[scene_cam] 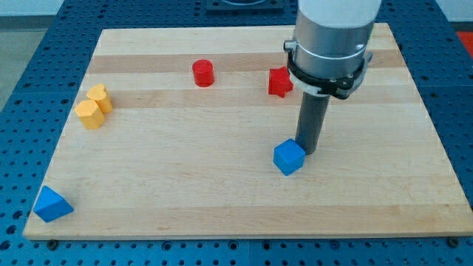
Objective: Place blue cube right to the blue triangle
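The blue cube [288, 157] sits on the wooden board, a little right of the middle. My tip [307, 151] is down on the board, touching or almost touching the cube's upper right side. The blue triangle [52, 205] lies far off at the board's bottom left corner. The rod comes down from the grey arm body [331, 44] at the view's top.
A red cylinder [202, 73] and a red star-shaped block [280, 82] lie near the board's top, the star just left of the arm. Two yellow blocks [94, 106] sit together at the left. The board's edge [236, 235] runs along the view's bottom.
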Motion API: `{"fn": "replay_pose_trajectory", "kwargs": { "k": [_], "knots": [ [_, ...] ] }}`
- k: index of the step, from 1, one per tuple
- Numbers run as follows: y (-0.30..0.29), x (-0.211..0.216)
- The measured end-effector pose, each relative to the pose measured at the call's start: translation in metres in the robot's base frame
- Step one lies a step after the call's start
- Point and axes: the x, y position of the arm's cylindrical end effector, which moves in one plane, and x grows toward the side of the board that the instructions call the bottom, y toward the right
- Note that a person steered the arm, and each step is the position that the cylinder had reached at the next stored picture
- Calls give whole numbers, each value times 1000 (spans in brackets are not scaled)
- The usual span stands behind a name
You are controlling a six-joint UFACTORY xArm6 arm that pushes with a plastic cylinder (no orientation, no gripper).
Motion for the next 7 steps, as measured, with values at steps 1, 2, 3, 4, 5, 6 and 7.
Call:
{"fn": "replay_pose_trajectory", "kwargs": {
  "k": [1,2,3,4,5,6,7],
  "knots": [
    [-11,11],
    [-18,29],
    [-21,46],
    [-25,51],
    [-38,42],
    [-61,20],
    [-76,25]
  ]
}}
